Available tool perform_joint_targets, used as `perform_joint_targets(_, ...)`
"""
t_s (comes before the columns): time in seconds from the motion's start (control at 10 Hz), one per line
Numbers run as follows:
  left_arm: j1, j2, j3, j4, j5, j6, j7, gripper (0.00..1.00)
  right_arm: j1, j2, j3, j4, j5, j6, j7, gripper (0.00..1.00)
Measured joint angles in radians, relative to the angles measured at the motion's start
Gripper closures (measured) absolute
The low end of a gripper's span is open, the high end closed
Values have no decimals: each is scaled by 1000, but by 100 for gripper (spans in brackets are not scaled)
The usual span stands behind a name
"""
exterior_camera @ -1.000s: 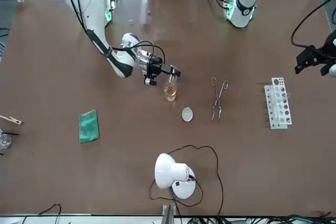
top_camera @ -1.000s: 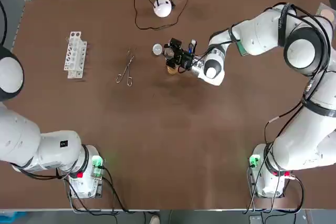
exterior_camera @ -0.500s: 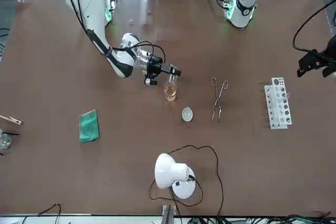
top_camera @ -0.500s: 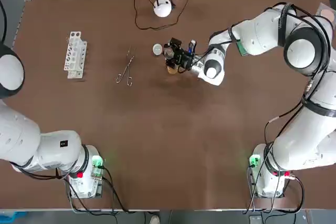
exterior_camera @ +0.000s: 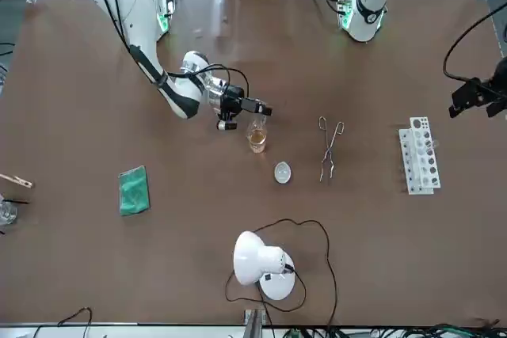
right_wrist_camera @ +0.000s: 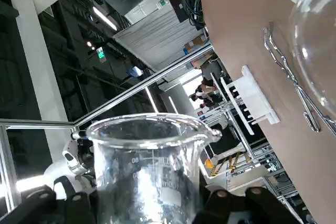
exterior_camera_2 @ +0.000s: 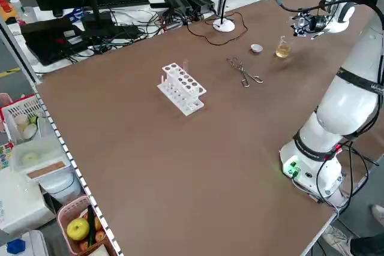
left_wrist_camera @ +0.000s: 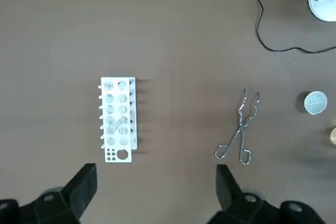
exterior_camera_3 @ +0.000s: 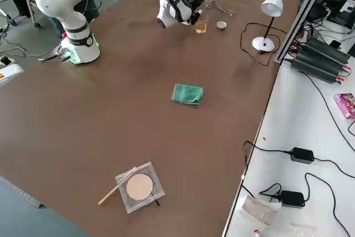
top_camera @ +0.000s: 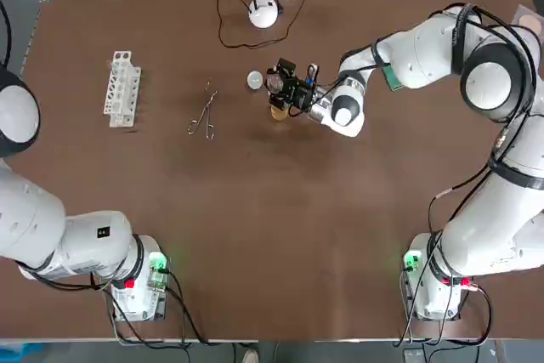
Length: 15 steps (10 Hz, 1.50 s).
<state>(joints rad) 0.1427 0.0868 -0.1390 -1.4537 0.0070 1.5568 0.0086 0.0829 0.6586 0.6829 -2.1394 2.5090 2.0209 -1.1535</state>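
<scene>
right gripper [top_camera: 277, 84]: reached out over the far half of the table, about midway across. Its fingers are closed on the walls of a clear beaker, one on each side.
held beaker [right_wrist_camera: 149, 177]: clear graduated glass that looks empty. It is carried off the table and tipped, so its long axis runs roughly level with the tabletop and the pouring lip is turned downward.
amber beaker [exterior_camera: 257, 142]: small and upright on the table under the right gripper, with amber liquid in its lower part. Nothing visibly touches it.
relation: the held beaker hangs just above the amber beaker, lip side toward it. Whether the two glasses touch cannot be told. The right arm is the nearer one; the left is well apart.
writing: white graduation marks on the held beaker, with a figure ending in "00". The rest is unreadable and no brand shows.
left gripper [left_wrist_camera: 155, 177]: raised over the left side of the table, looking down on the rack. Its fingers are spread wide and hold nothing.
test-tube rack [top_camera: 121, 88]: white, on the far left, with its long axis running near to far.
crucible tongs [top_camera: 204, 114]: metal, lying flat between the test-tube rack and the amber beaker.
round dish [top_camera: 254, 80]: small and pale, just beside the amber beaker on its far-left side.
desk lamp [top_camera: 263, 12]: white, at the far edge, with its black cable looped on the table.
green cloth [exterior_camera: 133, 190]: folded, on the right side of the table, well apart from the beakers.
</scene>
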Motion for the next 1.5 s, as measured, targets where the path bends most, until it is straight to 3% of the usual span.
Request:
perform_joint_targets(0.6,-12,17,-37,14,0,-3,-5,0,-7,0,0,0,-9,-1,26,61)
perform_joint_targets(1.5,-9,24,-36,17,0,-1,-5,0,-8,0,0,-1,-53,-2,12,61)
